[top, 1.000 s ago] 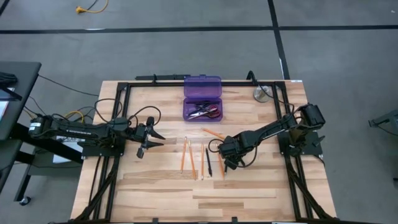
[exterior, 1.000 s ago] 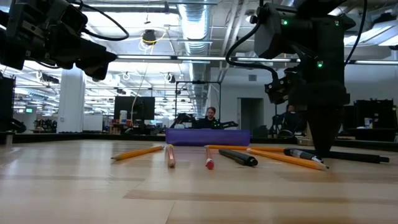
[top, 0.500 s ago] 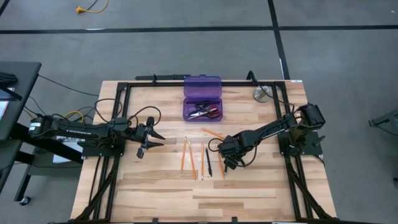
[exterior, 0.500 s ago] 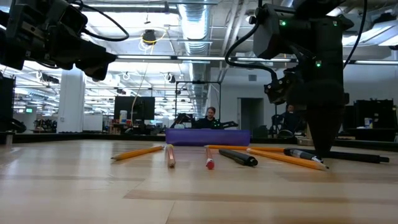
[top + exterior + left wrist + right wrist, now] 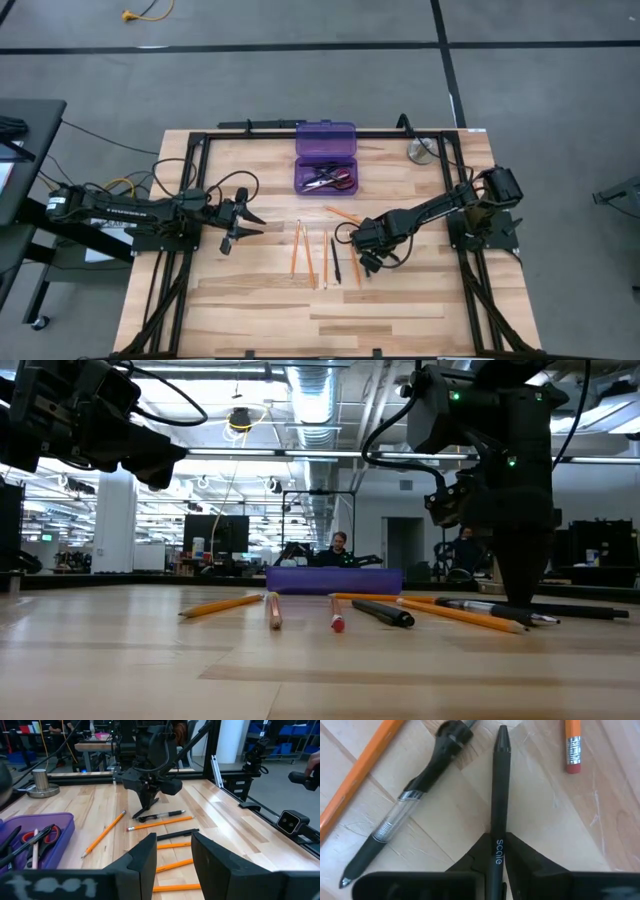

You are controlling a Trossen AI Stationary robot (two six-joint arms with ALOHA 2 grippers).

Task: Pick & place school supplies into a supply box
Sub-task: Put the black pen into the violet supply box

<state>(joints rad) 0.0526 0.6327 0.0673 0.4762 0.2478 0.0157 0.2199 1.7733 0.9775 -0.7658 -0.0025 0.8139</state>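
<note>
I'm clamping my right gripper (image 5: 496,851) around a black pen (image 5: 500,795); my left gripper (image 5: 172,851) is waiting, fingers apart.

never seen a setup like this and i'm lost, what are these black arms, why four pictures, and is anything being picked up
These are two dark robot arms at a pale wooden table. One camera looks straight down, one sits at table height, and one rides on each wrist.

On the table stands an open translucent purple plastic pencil case holding red-handled scissors. Thin orange pencils lie loose, with a clear-barrelled black pen and a round silver metal disc near the far corner.

The right gripper has its jaws closed on a slim black pen, which is down at the table. The left gripper waits to the side, jaws open, holding nothing.
</note>
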